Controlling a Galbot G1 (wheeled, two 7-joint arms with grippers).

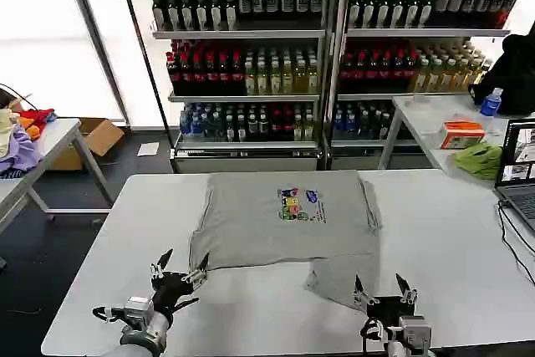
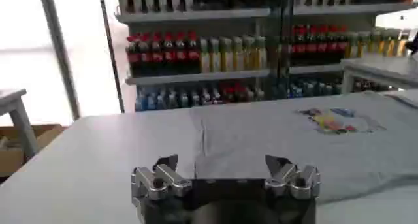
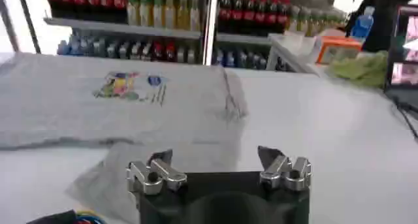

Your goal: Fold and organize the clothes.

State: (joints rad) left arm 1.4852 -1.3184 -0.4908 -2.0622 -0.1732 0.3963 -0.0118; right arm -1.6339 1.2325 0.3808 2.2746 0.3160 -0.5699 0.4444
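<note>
a: grey cotton is seen spread across the middle of the white table (image 1: 451, 240) — one t-shirt (image 1: 251, 223), laid flat with its chest print (image 1: 299, 205) facing up.

b: how is it arranged?

a: the sides appear folded inward, so a rough rectangle is formed. a loose flap (image 1: 338, 277) of the same cloth is left sticking out at the near edge, toward the robot's right.

b: and the grippers?

a: the left gripper (image 1: 178, 272) is held low at the near left corner of the shirt, its fingers spread apart, nothing gripped. whether the fabric edge is touched cannot be told. the right gripper (image 1: 382, 292) is held just at the near end of the flap, fingers likewise apart and empty.

b: what is shown from the wrists?

a: from the left wrist, the shirt edge is seen just beyond the parted fingers (image 2: 163, 173). from the right wrist, the flap is seen lying between and beyond the parted fingers (image 3: 277, 163).

b: anything else around?

a: shelves of bottled drinks (image 1: 251, 64) are seen behind the table.
</note>
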